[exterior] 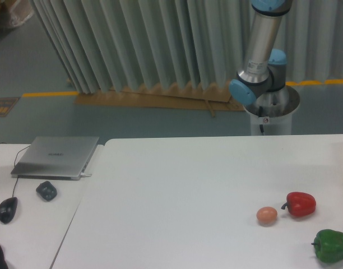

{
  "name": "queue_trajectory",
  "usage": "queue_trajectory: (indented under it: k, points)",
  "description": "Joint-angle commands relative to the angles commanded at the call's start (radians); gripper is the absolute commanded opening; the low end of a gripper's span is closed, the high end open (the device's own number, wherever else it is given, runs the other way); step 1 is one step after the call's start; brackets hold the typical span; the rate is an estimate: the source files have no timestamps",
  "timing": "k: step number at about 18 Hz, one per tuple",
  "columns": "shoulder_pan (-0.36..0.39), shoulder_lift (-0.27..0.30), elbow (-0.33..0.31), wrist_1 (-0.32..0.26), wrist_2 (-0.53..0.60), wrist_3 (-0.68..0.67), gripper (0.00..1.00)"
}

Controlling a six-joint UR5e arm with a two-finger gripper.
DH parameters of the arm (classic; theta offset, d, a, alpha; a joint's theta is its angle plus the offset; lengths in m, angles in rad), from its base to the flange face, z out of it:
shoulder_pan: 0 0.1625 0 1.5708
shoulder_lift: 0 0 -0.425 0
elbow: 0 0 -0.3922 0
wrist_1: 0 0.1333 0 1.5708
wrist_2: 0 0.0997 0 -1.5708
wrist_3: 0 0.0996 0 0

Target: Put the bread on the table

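Note:
The bread is out of view; no golden-orange loaf shows anywhere. The large white table (182, 185) with a rounded corner fills the middle and right of the view. Only the arm's base and lower links (260, 67) show at the back right, behind the table; the arm rises out of the top edge of the frame. The gripper itself is out of view.
On the table's right side lie a small tan-pink egg-like ball (267, 215), a red pepper (301, 204) and a green pepper (332, 246). The smaller desk (31, 224) on the left bears a closed laptop (55, 157), a mouse (7, 209) and a dark object (46, 190).

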Motion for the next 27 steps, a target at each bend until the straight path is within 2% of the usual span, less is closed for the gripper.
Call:
queue_trajectory:
  k: [4,20,24,27]
  points:
    - [0.008,0.002,0.000,0.000,0.029,0.022,1.00]
    - [-0.014,-0.014,-0.034,0.003,0.031,0.017,1.00]
    - [-0.012,-0.032,-0.034,0.050,0.038,0.019,1.00]
    - [-0.014,-0.031,-0.031,0.054,0.060,0.019,1.00]
